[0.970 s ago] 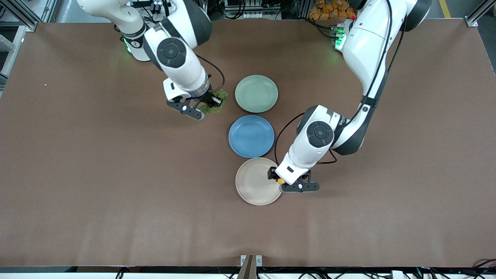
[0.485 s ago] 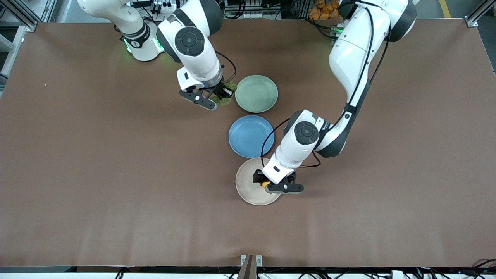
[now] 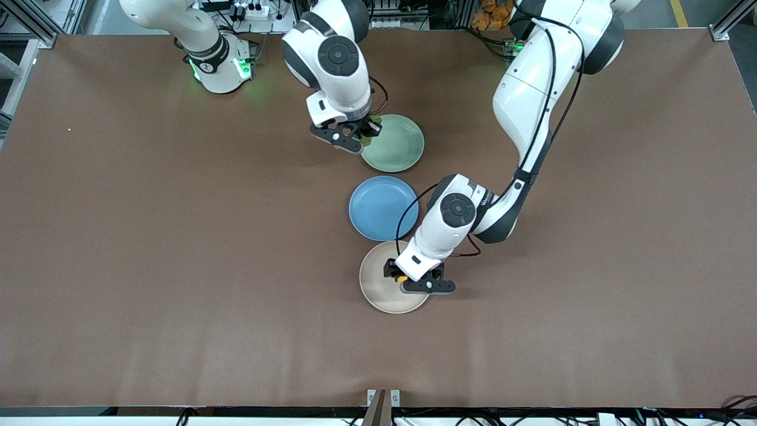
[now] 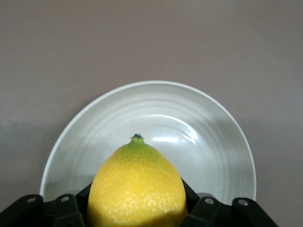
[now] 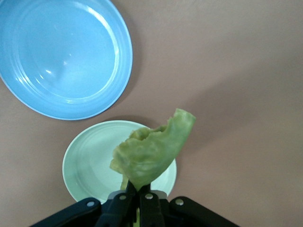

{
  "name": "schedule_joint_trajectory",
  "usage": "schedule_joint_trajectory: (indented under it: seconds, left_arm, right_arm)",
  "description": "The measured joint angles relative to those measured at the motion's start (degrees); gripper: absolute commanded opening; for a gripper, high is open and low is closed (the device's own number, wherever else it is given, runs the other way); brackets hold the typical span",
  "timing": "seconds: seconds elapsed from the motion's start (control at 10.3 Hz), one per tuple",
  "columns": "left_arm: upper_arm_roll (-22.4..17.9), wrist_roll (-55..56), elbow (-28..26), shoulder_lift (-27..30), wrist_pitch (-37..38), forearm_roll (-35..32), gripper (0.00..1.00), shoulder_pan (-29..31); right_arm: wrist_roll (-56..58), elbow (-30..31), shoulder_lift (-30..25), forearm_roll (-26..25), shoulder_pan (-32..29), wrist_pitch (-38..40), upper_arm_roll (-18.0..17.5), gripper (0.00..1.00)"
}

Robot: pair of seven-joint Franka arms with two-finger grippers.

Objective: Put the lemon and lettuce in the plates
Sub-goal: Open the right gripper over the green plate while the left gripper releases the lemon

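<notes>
left hand [image 3: 404, 280]: closed around the lemon [image 4: 137, 187], holding it in the air over the cream plate [image 3: 378, 296]; in the left wrist view the fruit sits between the fingers with the plate [image 4: 218, 142] right below it.
right hand [image 3: 359, 132]: pinched tight on the lettuce [image 5: 151, 153], which hangs from the fingertips over the edge of the green plate [image 3: 399, 145] on the side toward the right arm's end of the counter.
lemon: not yet set down; it is above the plate, a little toward the left arm's side of the plate's middle.
lettuce: not yet set down; in the right wrist view the leaf dangles with the green plate [image 5: 85, 161] partly under it, so it looks only just over the rim.
progress: both things are picked up and carried to their plates, so the pick-up half looks done; nothing rests in a plate yet.
left to do: lower and let go of the lemon; bring the leaf further in over the green plate, then let go.
counter [image 3: 177, 266]: brown, carries all the plates.
count: one lemon, one lettuce leaf, three plates in a row (green farthest from the front camera, blue plate [image 3: 383, 208] between, cream nearest), two hands.
blue plate: holds nothing, and is not part of the job.
</notes>
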State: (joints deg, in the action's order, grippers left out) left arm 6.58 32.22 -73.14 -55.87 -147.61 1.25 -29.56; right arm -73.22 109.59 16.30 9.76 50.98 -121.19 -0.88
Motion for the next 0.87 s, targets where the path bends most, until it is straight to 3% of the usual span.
schedule_joint_trajectory:
  seconds: [0.1, 0.19, 0.29, 0.39, 0.48, 0.68, 0.87]
  left_arm:
    - [-0.01, 0.02, 0.0, -0.32, -0.65, 0.0, 0.28, -0.42]
    - [-0.01, 0.07, 0.0, -0.67, -1.29, 0.0, 0.29, -0.8]
    - [-0.02, 0.12, 0.0, -1.0, -1.94, 0.0, 0.3, -1.07]
    - [-0.03, 0.14, 0.0, -1.23, -2.68, 0.0, 0.37, -1.14]
    - [-0.08, 0.14, -0.01, -1.51, -3.22, 0.0, 0.5, -1.15]
    - [-0.2, 0.14, 0.0, -1.67, -3.61, 0.0, 0.59, -1.14]
    - [-0.39, 0.14, 0.06, -1.67, -3.86, 0.0, 0.59, -1.14]
  right_arm:
    - [-1.39, 0.06, 1.7, 0.0, 0.84, -2.3, 0.0, 0.01]
    - [-2.93, 0.07, 3.44, 0.0, 1.64, -4.79, 0.02, 0.11]
    - [-4.52, 0.08, 5.0, 0.0, 2.63, -7.02, 0.02, 0.36]
    - [-5.9, 0.09, 6.29, 0.0, 3.78, -8.85, 0.02, 0.75]
    - [-7.46, 0.09, 7.48, 0.0, 5.21, -10.19, 0.02, 1.0]
    - [-9.73, 0.09, 8.77, 0.0, 7.18, -11.18, 0.06, 1.0]
    - [-9.96, -0.01, 8.79, -0.1, 7.28, -11.18, 0.64, 1.0]
